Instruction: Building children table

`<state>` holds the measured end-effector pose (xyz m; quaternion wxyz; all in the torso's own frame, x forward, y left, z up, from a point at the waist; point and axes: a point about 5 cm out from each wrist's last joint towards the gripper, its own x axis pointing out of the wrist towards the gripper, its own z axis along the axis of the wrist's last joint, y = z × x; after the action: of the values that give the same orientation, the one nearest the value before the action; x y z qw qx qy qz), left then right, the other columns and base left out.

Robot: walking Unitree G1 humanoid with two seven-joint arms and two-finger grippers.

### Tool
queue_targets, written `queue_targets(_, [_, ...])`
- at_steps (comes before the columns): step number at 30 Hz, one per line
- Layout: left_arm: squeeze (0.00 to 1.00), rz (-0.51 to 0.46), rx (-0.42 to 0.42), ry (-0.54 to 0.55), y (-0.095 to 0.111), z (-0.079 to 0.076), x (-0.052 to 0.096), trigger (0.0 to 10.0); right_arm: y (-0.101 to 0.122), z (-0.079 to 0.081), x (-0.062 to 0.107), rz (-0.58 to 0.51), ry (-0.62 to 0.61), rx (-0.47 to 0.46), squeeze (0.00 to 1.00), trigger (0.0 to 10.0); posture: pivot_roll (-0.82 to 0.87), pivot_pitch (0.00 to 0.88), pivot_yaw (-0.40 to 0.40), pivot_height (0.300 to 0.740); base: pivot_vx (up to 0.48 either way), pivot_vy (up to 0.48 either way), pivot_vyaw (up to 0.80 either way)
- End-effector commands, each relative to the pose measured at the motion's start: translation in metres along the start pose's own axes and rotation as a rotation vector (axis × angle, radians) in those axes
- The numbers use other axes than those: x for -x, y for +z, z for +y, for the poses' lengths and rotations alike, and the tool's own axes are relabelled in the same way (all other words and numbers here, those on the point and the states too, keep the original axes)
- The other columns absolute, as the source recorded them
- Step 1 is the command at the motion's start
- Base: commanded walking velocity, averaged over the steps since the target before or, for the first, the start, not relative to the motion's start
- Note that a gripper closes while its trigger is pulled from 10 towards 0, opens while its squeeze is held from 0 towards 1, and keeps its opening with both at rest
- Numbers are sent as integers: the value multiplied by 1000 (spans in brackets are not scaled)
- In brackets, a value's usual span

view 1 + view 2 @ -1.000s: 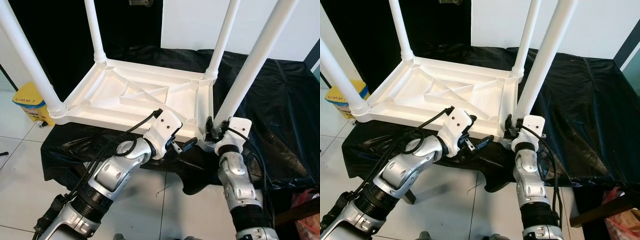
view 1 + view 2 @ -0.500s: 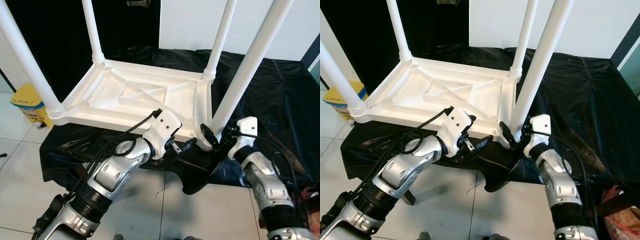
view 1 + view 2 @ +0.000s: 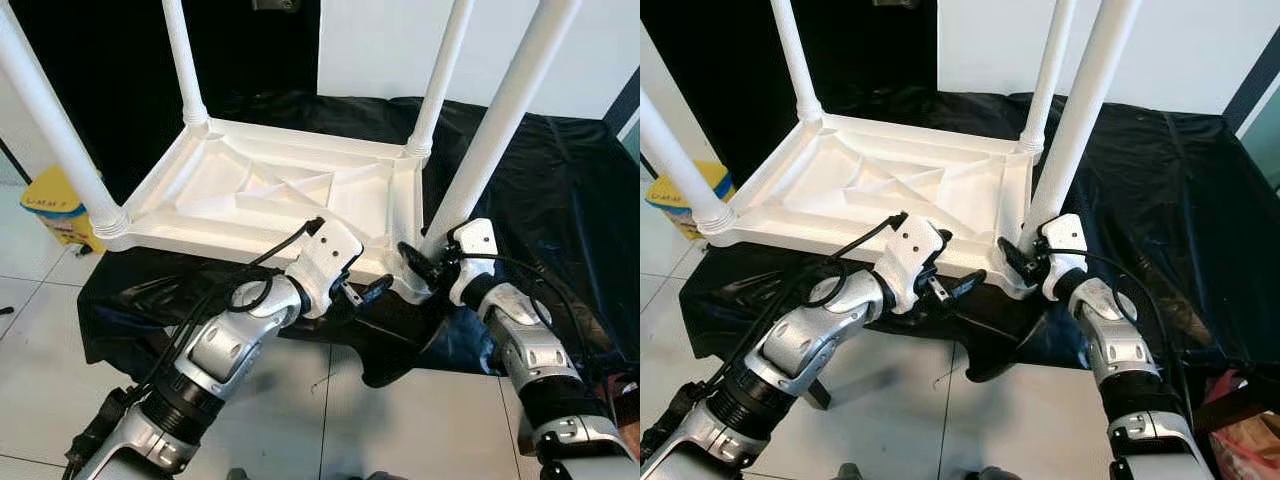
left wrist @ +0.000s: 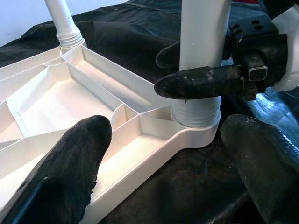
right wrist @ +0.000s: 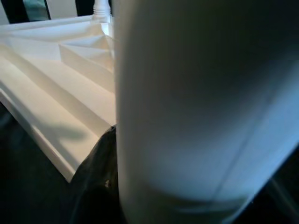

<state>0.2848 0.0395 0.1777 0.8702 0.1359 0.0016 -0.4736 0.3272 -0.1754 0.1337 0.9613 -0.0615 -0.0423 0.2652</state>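
You have the white plastic children's table (image 3: 290, 190) lying upside down on a worktop (image 3: 560, 190) draped in black sheeting, its ribbed underside facing up and four white legs standing upward from its corners. It sits toward the worktop's left and near edges, with its near rim roughly along the worktop's front edge.

Your right end effector (image 3: 420, 262) is at the near right corner of the table. Its black fingers (image 4: 201, 82) wrap the near right leg (image 3: 495, 125) just above the ribbed collar where the leg meets its socket, one finger in front of the leg and one behind, closed on the leg. In the right wrist view that leg stands very close to the lens, blurred, with the table's ribs beside it.

Your left end effector (image 3: 365, 292) is just in front of the table's near rim, a little left of that same corner. Its two fingers (image 4: 70, 163) are spread apart and grip nothing; in the left wrist view one lies over the near rim and the other over the black sheet.

A yellow container (image 3: 55, 205) stands on the tiled floor (image 3: 40, 320) beyond the worktop's left edge.
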Motion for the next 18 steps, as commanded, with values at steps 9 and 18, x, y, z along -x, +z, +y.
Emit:
queue_targets(9, [0,-18,-1,-82,4,-4,2,10000,-16,-4,13,62,-49,-36,0,10000,-13,91,-85,740,0,0,0])
queue_targets(18, [0,-14,10,-74,3,-5,3,10000,-42,3,22,206,-403,-64,0,10000,-17,107,-85,740,0,0,0])
